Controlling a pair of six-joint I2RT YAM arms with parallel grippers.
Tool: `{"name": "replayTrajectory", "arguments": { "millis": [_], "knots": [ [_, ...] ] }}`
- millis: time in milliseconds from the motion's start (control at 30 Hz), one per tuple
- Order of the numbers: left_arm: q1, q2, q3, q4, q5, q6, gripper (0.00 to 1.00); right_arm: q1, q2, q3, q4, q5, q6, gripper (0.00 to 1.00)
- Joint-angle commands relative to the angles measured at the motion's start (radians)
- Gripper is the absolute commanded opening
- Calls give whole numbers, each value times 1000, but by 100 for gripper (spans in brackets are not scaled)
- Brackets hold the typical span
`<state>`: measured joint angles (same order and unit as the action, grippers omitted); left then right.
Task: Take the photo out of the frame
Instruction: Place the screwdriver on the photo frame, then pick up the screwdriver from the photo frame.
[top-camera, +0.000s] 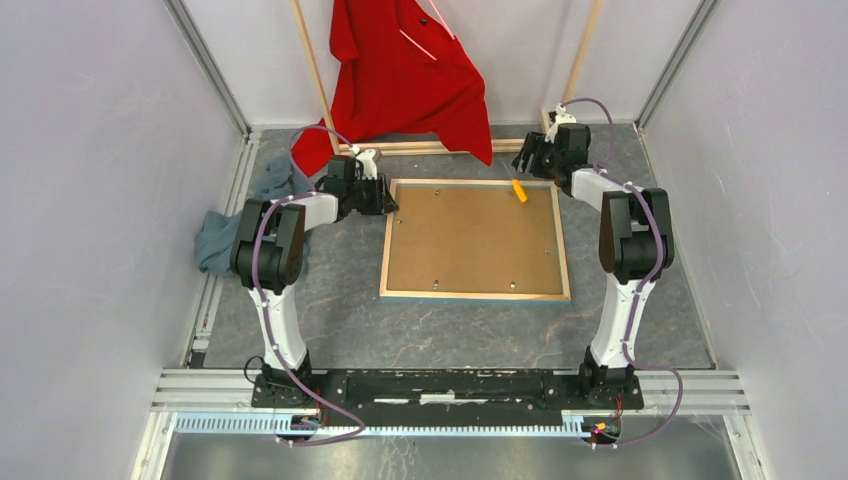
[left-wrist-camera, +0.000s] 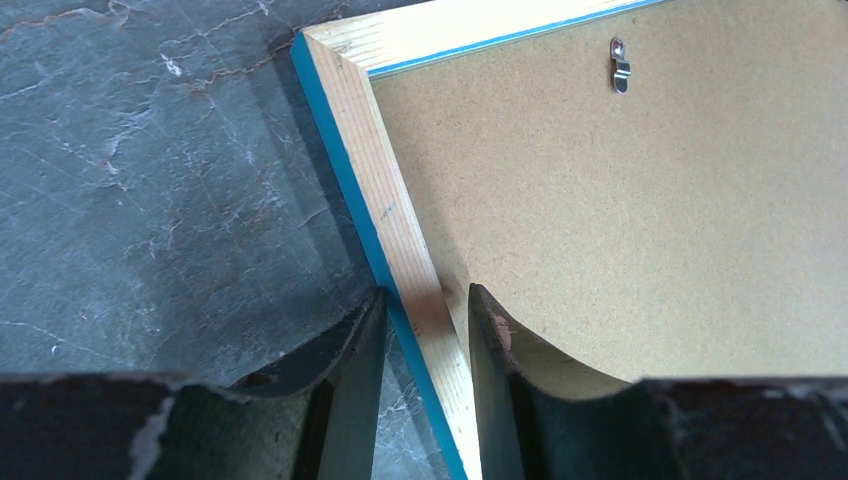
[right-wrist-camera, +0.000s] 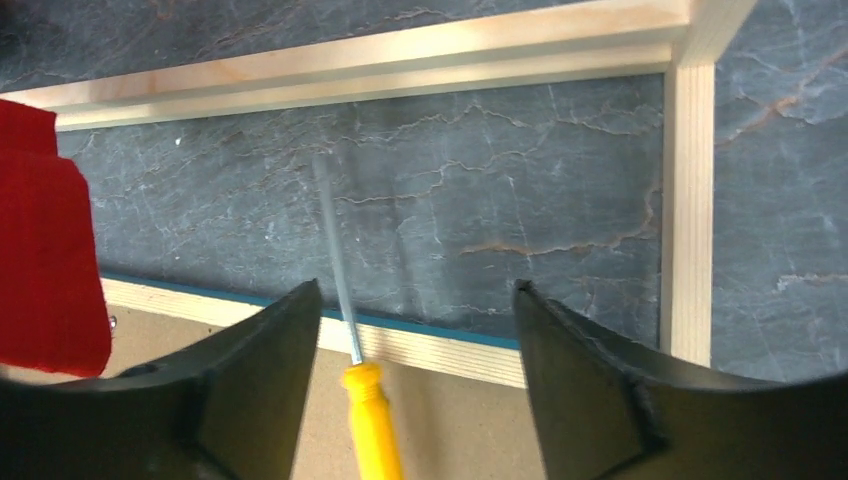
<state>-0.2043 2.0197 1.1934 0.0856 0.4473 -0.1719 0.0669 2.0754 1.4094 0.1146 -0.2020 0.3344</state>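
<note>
Tabletop (top-camera: 300, 330): grey stone; frame (top-camera: 475, 296) face down.
Left gripper (left-wrist-camera: 427, 296): clamped on frame's left rail.
Right gripper (right-wrist-camera: 415, 290): released above screwdriver (right-wrist-camera: 372, 420).
Backing board (top-camera: 470, 240): between both grippers, left nearer.
</note>
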Motion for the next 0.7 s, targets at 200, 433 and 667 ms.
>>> {"name": "replayTrajectory", "arguments": {
  "millis": [200,433,667],
  "knots": [
    [-5,22,-17,-33,-19,6,43,-53,-17,90,-47,24,-42,84],
    [-4,23,-17,-32,-18,6,43,10,-175,-73,22,-66,-312,82],
    [-4,24,-14,-33,-15,7,43,111,-295,-224,46,-172,-745,77]
  ]
}}
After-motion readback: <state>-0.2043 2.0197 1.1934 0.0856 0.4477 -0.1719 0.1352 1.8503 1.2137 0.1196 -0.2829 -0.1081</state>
